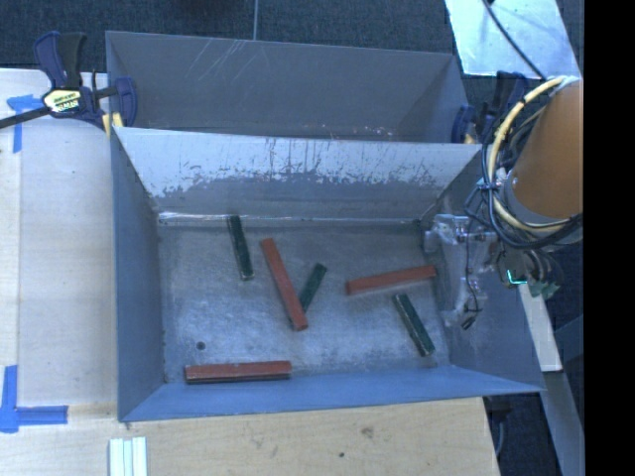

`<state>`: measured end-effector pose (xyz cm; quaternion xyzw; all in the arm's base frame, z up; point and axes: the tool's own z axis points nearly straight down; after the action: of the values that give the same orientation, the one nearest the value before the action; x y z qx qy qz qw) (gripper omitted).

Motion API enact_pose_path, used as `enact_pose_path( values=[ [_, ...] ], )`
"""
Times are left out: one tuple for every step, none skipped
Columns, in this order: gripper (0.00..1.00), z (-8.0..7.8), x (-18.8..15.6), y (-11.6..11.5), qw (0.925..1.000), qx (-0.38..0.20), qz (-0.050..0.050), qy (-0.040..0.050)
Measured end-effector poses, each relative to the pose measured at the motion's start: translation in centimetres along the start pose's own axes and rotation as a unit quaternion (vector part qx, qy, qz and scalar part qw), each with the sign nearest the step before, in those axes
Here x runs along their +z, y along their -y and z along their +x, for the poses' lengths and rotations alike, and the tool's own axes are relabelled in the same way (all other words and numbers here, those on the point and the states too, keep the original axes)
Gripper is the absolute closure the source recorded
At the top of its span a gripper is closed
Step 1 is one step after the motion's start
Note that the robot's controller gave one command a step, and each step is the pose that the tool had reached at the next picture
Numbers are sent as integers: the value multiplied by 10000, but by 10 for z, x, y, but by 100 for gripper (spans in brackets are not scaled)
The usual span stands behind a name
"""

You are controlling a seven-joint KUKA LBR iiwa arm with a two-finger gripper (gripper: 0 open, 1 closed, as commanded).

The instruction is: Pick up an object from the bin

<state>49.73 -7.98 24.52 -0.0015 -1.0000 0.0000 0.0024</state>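
My gripper (462, 288) hangs low at the right side of the bin, close to the right wall. Just to its left lies a dark green stick (414, 324), slanting down toward the front right corner. A red-brown stick (390, 281) lies nearly level above that one, with its right end close to the gripper. Neither stick is in the gripper.
Further left lie a short dark green stick (313, 286), a long slanted red-brown stick (284, 284) and another dark green stick (239, 247) near the back. A red-brown stick (238, 371) lies along the front wall. The arm with its cables stands over the right rim.
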Motion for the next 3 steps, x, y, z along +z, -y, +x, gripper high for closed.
enact_pose_path(
  values=[
    [0,-58,141,3,9952,-980,-3,6],
    [0,-83,175,-23,9856,-1692,3,47],
    [100,-84,174,-23,9855,-1697,11,62]
  ],
)
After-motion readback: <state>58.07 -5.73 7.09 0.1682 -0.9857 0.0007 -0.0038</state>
